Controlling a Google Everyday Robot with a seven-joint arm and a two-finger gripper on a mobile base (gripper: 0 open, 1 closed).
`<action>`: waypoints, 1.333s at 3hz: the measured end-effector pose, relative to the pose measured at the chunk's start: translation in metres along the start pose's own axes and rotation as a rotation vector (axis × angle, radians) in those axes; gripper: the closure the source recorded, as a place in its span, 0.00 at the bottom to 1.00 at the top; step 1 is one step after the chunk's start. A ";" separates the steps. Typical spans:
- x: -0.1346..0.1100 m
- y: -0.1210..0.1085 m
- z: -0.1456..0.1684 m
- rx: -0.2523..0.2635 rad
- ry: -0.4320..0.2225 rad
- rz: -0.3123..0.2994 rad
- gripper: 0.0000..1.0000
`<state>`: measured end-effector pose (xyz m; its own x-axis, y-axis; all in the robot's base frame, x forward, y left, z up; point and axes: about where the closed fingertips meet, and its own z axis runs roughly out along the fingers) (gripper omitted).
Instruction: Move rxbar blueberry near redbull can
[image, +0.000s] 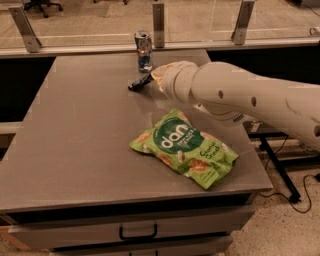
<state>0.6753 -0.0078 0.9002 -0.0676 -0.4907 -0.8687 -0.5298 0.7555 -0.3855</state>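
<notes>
gripper (153, 78): 3 o'clock of rxbar blueberry (139, 83) — grip state can't tell
progress: it's at 6 o'clock of redbull can (144, 50), near — prob. only set-down left

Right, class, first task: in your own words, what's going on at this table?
The robot's arm reaches over the grey table from the right. Its claw is at the rxbar blueberry, which sticks out from the claw's tip. The bar is just in front of the redbull can, which stands upright near the back edge. A green chip bag lies flat nearer the front.
</notes>
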 end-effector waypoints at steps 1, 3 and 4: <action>-0.001 -0.016 0.001 0.020 0.002 -0.007 1.00; 0.003 -0.026 0.023 0.023 0.022 0.004 0.82; 0.007 -0.023 0.041 0.010 0.040 -0.005 0.58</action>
<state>0.7215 -0.0109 0.8907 -0.0986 -0.5113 -0.8537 -0.5218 0.7571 -0.3932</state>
